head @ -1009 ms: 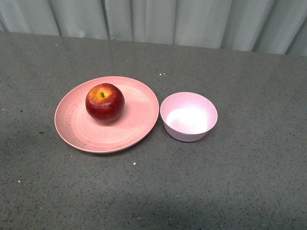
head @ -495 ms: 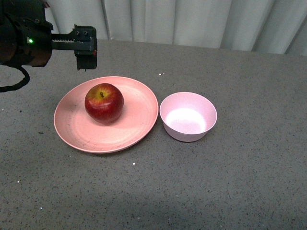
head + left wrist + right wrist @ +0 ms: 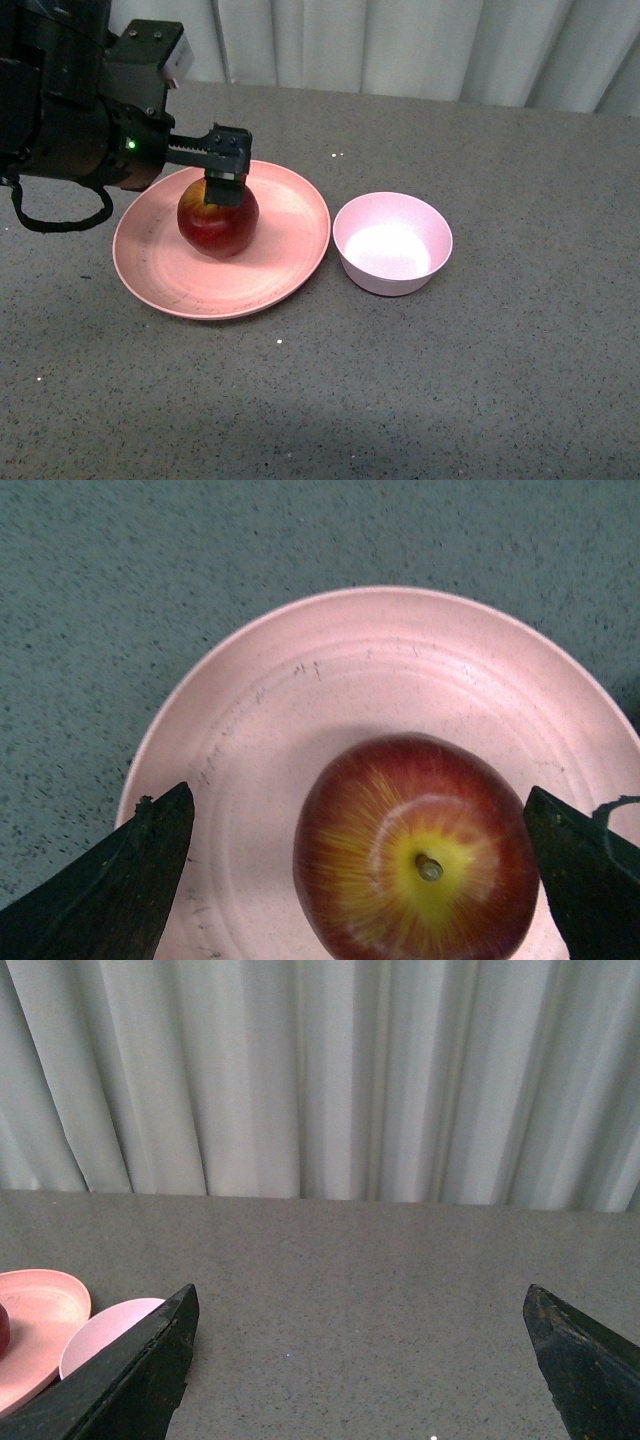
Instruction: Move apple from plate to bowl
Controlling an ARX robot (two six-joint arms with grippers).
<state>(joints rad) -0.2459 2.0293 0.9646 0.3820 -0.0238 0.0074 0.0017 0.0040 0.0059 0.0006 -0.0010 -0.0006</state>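
Directly over apple, left tool, jaws spread

Grey speckled desk in front of me, fine dark flecks all over and a few tiny white specks scattered on it. A pale grey-white curtain hangs in vertical folds behind the desk's far edge, full width.
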